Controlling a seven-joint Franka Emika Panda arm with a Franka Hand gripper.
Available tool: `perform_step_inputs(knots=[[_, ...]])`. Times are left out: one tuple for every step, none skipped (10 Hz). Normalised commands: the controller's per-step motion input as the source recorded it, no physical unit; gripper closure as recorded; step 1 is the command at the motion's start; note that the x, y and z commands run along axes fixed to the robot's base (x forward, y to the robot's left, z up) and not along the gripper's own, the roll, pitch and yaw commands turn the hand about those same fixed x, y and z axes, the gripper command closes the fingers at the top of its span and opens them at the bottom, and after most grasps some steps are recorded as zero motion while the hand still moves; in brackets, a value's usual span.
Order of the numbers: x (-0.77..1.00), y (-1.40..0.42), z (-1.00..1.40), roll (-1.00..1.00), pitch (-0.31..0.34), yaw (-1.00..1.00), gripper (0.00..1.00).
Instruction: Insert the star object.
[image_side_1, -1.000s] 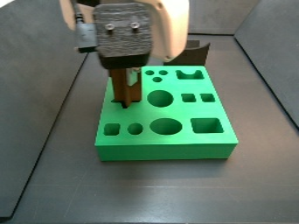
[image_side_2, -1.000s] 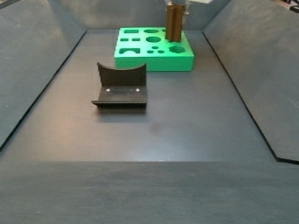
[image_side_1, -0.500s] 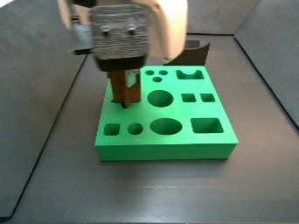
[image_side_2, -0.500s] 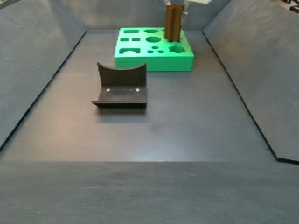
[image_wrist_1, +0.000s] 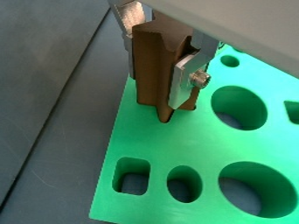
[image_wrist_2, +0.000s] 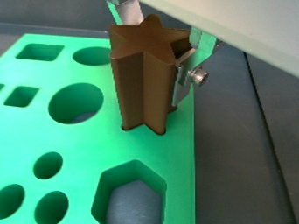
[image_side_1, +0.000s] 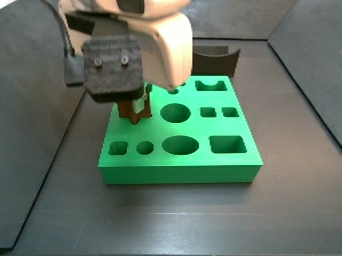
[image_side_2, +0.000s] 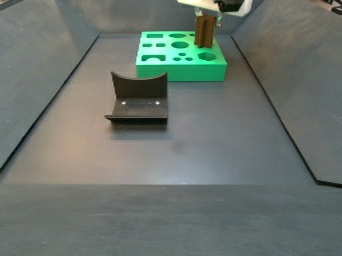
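The floor (image_side_2: 174, 180) is a plain dark grey sheet with sloped walls on the sides. Only 2 things sit right on it: the green block (image_side_2: 183, 62) at the far end, and the dark curved holder (image_side_2: 138, 98) nearer the middle, well apart from the block. The gripper (image_side_1: 131, 108) is up over the block.

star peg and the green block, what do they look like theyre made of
Star object, held upright in the gripper over the block: matte reddish-brown, uniform colour, sharp ridges; probably plastic, possibly printed. Green block: smooth, saturated green with a soft sheen and clean-cut holes; likely plastic too.
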Motion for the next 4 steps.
perform_step_inputs(knots=[[0.00,-0.07,-0.99,0.13,-0.099,0.00,1.00],[0.00,0.00,-0.43,-0.13,-0.093,0.00,1.00],[0.03,0.12,-0.11,-0.15,0.000,-0.03,1.00],[0.00,0.00,0.00,0.00,0.000,0.00,1.00]])
